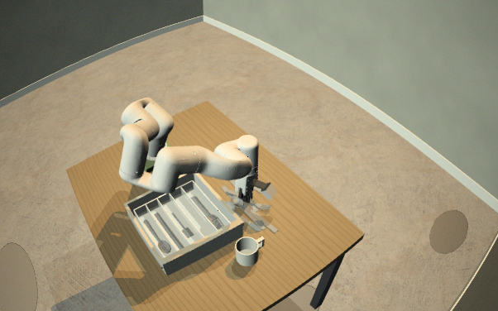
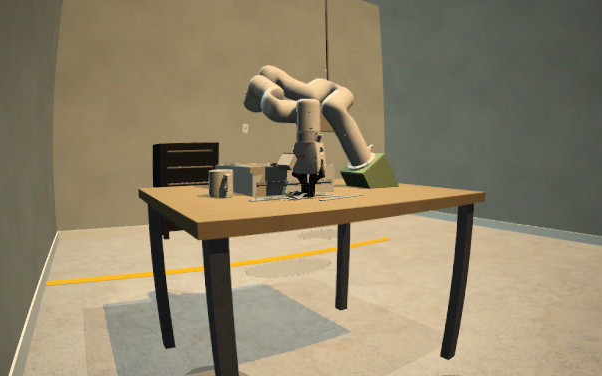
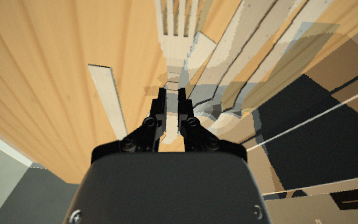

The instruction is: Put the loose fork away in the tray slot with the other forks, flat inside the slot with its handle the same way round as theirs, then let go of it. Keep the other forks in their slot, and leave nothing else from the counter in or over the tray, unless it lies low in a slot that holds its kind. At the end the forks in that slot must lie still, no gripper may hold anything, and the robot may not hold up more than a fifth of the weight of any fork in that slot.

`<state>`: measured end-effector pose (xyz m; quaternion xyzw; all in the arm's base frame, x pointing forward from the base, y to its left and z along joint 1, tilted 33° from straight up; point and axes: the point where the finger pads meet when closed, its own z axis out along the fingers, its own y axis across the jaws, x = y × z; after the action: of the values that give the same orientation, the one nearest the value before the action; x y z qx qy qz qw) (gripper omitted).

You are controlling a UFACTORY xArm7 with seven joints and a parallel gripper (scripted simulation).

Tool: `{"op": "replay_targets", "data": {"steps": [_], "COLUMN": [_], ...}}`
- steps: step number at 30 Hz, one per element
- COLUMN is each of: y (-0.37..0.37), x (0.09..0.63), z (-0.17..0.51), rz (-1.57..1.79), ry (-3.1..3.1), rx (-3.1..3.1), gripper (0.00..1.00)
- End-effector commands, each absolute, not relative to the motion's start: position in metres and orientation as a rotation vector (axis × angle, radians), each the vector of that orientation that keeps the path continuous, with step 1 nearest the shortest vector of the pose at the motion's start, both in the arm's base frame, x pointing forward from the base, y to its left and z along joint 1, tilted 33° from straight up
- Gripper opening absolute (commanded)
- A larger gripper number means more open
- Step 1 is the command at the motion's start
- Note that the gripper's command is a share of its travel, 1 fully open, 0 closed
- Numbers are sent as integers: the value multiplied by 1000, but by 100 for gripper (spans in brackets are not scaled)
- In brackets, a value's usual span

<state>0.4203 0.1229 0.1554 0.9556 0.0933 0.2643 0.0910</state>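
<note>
Wrist view: hand (image 3: 172, 95) clamped on the loose fork (image 3: 177, 37) at its neck; handle hidden under the fingers.
Fork's place: on the counter (image 1: 304, 223), in the cutlery pile (image 1: 254, 215) right of the tray (image 1: 196, 248).
Nearby: mug (image 1: 246, 251) near the tray's corner.
Room: beige floor, grey walls.

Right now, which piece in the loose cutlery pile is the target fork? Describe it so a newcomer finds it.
Start at the divided tray on the wooden table; beside it, on the side near the mug, lies a pile of loose cutlery. The fork is the one clamped at its neck in the gripper jaws, tines pointing away from the wrist.
</note>
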Motion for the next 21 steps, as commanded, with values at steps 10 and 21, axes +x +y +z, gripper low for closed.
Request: {"op": "replay_targets", "data": {"steps": [10, 21], "y": [131, 136], "x": [404, 380], "z": [189, 226], "rz": [804, 804], "ry": [286, 286], "rx": [2842, 2842], "gripper": [5, 5]}}
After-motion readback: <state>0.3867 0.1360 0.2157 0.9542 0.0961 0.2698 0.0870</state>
